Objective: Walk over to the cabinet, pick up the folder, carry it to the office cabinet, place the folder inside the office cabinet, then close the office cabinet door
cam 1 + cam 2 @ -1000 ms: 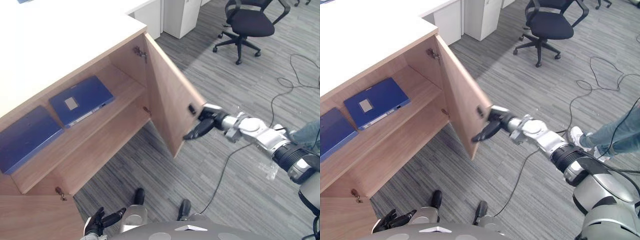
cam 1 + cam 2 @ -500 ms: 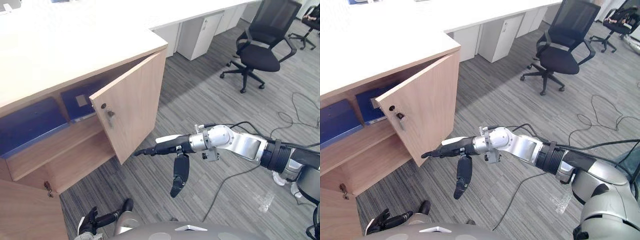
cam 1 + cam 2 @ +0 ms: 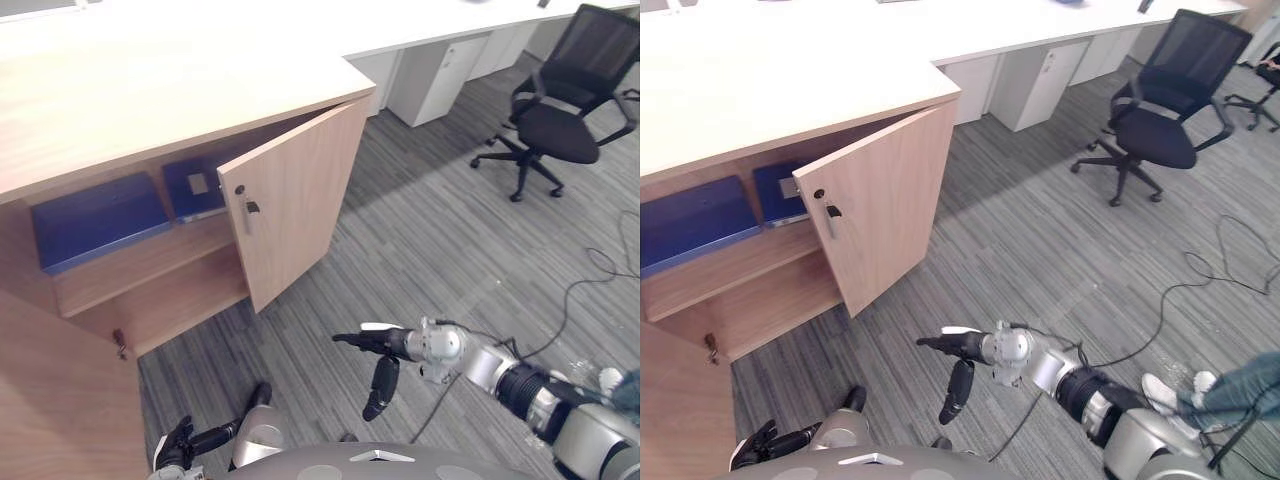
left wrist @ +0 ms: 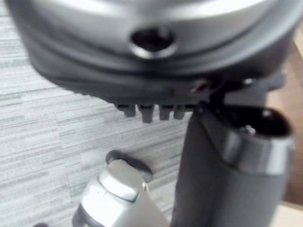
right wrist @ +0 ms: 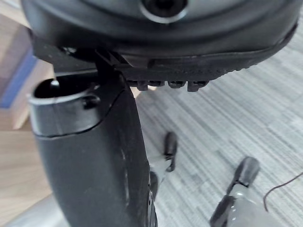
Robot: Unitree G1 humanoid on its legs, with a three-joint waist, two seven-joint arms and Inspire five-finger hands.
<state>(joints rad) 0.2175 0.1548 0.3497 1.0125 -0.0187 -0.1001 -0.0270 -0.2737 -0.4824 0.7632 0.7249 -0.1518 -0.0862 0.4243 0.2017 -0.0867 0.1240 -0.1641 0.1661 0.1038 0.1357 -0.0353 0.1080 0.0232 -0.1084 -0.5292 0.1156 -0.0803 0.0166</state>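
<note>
Two blue folders lie side by side on the upper shelf of the wooden office cabinet [image 3: 150, 90]: a larger one [image 3: 95, 222] to the left and a smaller one [image 3: 195, 185] partly behind the door. The right-hand door [image 3: 295, 200] stands about half shut, with a key in its lock. My right hand [image 3: 378, 345] hovers low over the floor, well clear of the door's lower edge, fingers straight and pointing left, thumb hanging down, holding nothing. My left hand [image 3: 183, 452] hangs low at my side, fingers relaxed and empty.
The cabinet's left door [image 3: 60, 400] stands wide open at the lower left. A black office chair [image 3: 560, 115] and white desk pedestals [image 3: 440, 65] stand at the back right. A person's leg [image 3: 1240, 390] shows at the right edge. Grey carpet lies between.
The door swung from wide open to about half shut. Since then my right hand has drawn back from the door and dropped lower. The camera has also shifted.
</note>
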